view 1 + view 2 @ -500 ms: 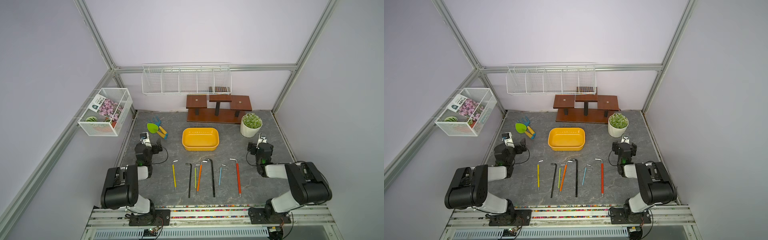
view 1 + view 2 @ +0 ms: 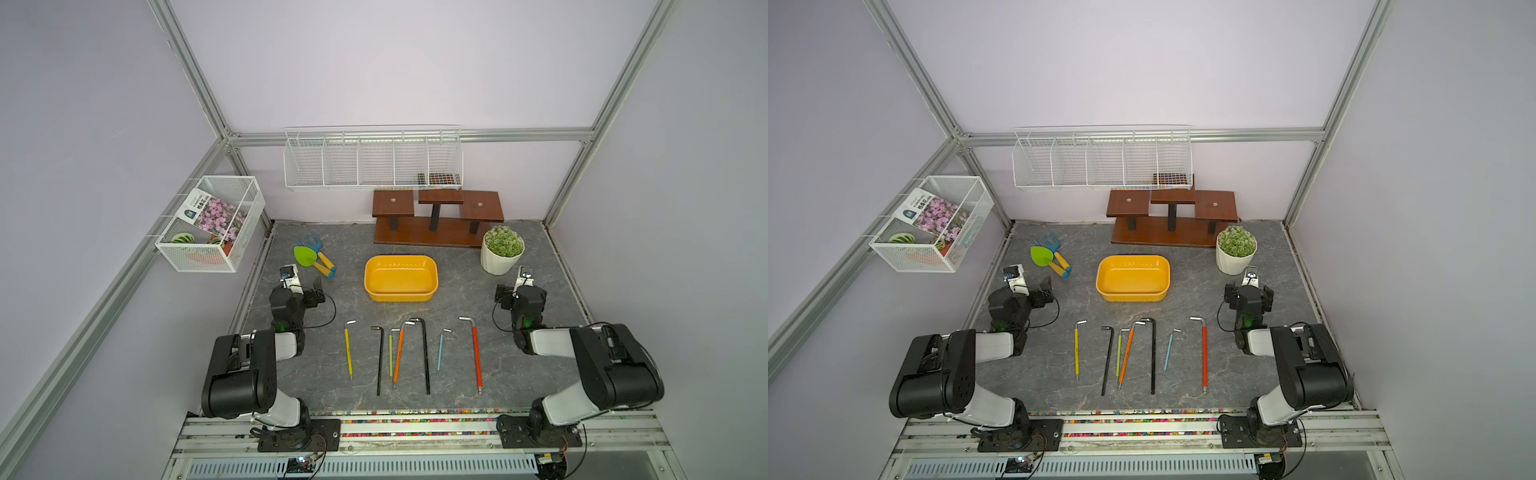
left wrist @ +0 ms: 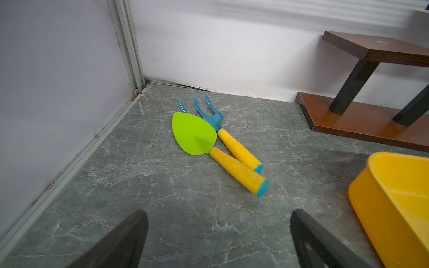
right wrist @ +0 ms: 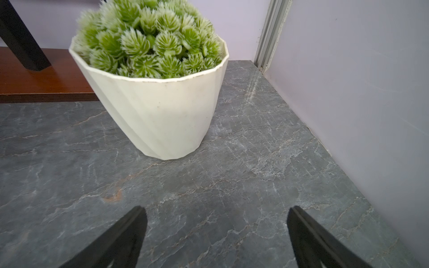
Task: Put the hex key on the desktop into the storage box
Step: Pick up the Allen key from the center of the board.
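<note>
L arm & R arm sit folded at the rail, elbows back, wrists low over the tabletop at either edge. Btwn them 7 hex keys lie in a row on the tabletop, untouched, on the near side of the box. L jaws spread wide, facing the trowel; R jaws spread wide, facing the plant pot.

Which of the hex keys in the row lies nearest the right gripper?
The red hex key, last in the row toward the right gripper; the other six lie farther from it.
</note>
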You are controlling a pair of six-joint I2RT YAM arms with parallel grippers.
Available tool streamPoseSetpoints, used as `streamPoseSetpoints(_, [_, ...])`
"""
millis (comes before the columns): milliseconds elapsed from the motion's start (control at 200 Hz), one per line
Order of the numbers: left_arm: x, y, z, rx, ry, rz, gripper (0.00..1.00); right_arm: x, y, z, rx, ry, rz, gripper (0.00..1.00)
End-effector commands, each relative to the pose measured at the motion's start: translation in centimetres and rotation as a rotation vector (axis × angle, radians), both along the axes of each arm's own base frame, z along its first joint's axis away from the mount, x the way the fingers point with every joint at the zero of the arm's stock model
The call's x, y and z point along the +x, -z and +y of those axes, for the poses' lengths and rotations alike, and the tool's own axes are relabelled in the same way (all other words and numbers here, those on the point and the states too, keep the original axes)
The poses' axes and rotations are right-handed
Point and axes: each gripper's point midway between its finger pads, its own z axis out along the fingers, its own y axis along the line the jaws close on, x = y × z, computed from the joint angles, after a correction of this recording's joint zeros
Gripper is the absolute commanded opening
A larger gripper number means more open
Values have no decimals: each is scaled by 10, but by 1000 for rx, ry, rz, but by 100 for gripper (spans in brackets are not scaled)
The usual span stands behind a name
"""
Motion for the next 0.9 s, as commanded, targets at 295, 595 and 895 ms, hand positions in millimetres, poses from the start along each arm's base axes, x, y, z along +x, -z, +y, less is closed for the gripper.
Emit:
streamPoseSetpoints(295, [-3, 0, -1, 4, 0, 4, 100, -3, -4, -1, -7, 4, -11, 99])
streamPoseSetpoints(595, [13, -35, 28, -39, -210, 128, 93, 10, -60, 10, -34, -8, 92, 99])
streamPoseSetpoints(895, [-18, -38, 52, -106, -424, 138, 96, -8, -62, 10, 36, 27, 167, 99])
